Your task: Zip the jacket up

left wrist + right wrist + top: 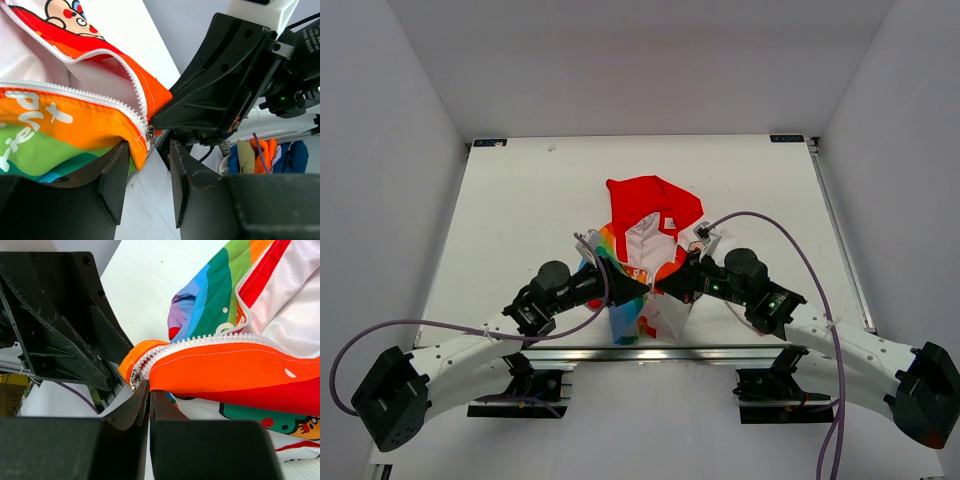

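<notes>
The jacket lies on the white table, red hood far, open bottom hem near the arms. Both grippers meet at that hem. My right gripper is shut on the orange hem fabric just beside the small metal zipper slider, which sits at the very bottom of the white zipper. My left gripper faces it with a clear gap between its fingers. The slider hangs just above that gap, and the orange hem corner rests on the left fingertip. Nothing is clamped between the left fingers.
The grippers work at the table's near edge, above a metal rail. Purple cables loop over both arms. Grey walls close the table on three sides. Off the table, a pile of coloured cloths shows below the right arm.
</notes>
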`<state>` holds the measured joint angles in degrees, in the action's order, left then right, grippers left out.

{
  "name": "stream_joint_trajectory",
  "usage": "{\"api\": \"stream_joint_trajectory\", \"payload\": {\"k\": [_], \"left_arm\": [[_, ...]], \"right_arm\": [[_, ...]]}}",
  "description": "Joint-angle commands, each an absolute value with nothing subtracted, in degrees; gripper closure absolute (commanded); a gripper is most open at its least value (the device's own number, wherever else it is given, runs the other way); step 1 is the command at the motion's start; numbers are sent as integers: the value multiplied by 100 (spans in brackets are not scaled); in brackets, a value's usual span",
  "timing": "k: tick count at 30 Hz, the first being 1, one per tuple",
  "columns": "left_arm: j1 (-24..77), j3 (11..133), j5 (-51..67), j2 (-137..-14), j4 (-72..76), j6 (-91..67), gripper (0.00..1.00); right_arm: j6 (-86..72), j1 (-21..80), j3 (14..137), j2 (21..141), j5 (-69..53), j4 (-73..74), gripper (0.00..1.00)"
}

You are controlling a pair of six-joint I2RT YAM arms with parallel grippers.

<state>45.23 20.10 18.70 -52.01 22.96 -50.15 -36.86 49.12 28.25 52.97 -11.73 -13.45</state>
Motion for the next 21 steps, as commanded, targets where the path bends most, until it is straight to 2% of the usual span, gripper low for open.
{"api": "stream_joint_trajectory", "payload": {"k": [1,5,8,12,13,19,20,21], "left_arm": [[4491,2065,2021,-5256,2549,-5027,54],[4491,2057,2083,-5352,2619,-5019,59],[4491,2074,2092,-5370,2593,-4992,71],[4491,2039,1978,-5282,2549,-4992,97],[4483,2022,1917,-5256,2540,-4983,100],[4491,1942,1548,-4984,2233,-4896,100],[4491,1986,1512,-4966,2041,-4896,100],[4491,2004,1494,-4966,1996,-4896,100]], "right_arm": [[-3612,4922,2786,5265,-1151,-1521,100],[-3621,4922,2804,5256,-1195,-1582,100],[-3630,4922,2786,5247,-1152,-1591,100],[-3647,4922,2786,5229,-1125,-1565,100],[-3647,4922,2795,5238,-1116,-1556,100],[-3647,4922,2944,5300,-1107,-1494,100],[-3613,4922,3031,5309,-1142,-1451,97],[-3604,4922,3076,5361,-1160,-1407,89]]}}
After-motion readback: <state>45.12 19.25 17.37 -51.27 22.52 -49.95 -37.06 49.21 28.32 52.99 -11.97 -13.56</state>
